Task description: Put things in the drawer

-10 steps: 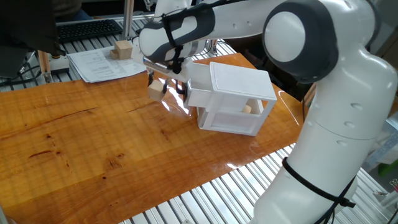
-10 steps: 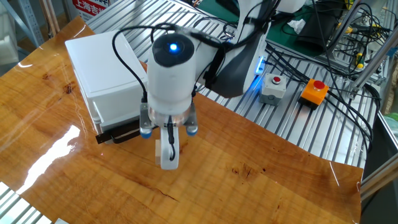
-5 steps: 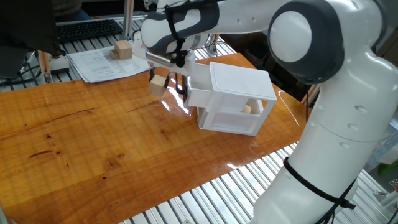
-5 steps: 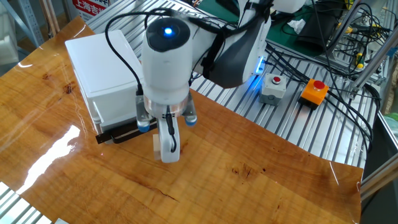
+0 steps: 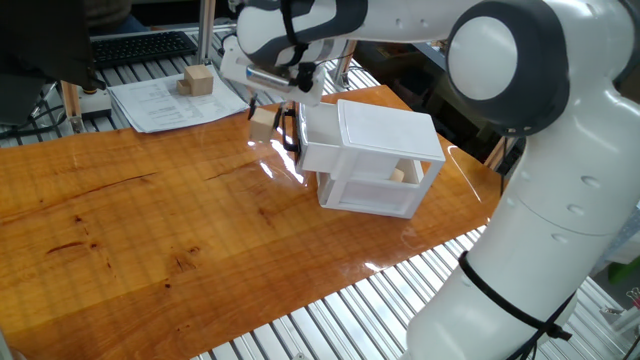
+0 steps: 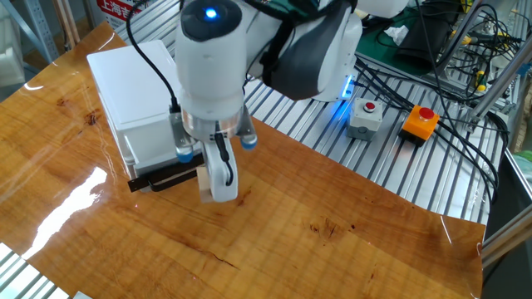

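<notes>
My gripper (image 5: 264,115) is shut on a small tan wooden cube (image 5: 263,123) and holds it above the table, just left of the white cabinet (image 5: 385,130). In the other fixed view the gripper (image 6: 213,181) hangs in front of the drawer's black bar handle (image 6: 158,177), with the cube (image 6: 203,186) partly showing beside a finger. The drawer front (image 5: 318,152) with its handle (image 5: 290,131) faces the gripper. A second cube (image 5: 398,175) lies inside the cabinet's open lower part. A third cube (image 5: 197,80) sits on papers at the back.
White papers (image 5: 165,100) and a keyboard (image 5: 140,46) lie at the back left. A grey button box (image 6: 365,118) and an orange one (image 6: 421,122) sit on the metal slats beyond the wooden table, among cables.
My gripper has lifted the cube higher and moved it a little closer to the cabinet. The cabinet and other cubes have not moved.
</notes>
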Controlling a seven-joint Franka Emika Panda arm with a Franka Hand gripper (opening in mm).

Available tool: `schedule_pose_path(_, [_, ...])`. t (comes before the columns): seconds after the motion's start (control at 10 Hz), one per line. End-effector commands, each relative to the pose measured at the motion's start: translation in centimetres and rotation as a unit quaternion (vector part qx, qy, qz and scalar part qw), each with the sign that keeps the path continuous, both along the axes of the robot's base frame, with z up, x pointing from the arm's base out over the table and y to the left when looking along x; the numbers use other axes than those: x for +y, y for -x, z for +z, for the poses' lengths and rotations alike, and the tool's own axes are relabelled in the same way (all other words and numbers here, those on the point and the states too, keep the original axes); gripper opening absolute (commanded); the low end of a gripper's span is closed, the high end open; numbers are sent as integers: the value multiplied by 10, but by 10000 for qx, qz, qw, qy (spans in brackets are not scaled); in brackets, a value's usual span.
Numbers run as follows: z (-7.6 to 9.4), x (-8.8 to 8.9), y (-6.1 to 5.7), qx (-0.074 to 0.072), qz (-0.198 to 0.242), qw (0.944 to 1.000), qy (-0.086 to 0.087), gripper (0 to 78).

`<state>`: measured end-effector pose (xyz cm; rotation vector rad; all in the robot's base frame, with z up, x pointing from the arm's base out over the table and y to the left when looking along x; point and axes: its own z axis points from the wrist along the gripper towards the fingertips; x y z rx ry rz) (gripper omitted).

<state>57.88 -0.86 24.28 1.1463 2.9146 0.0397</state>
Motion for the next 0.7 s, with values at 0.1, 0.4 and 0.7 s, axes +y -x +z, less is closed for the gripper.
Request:
schedule_pose_path(0.1, [14, -5, -2, 2, 123, 9999, -27, 13])
schedule_pose_path(0.4, [31, -20, -1, 70, 511, 9987, -14, 13])
schedule_pose_path(0.7, [41, -33, 0, 120, 870, 9961, 47, 13])
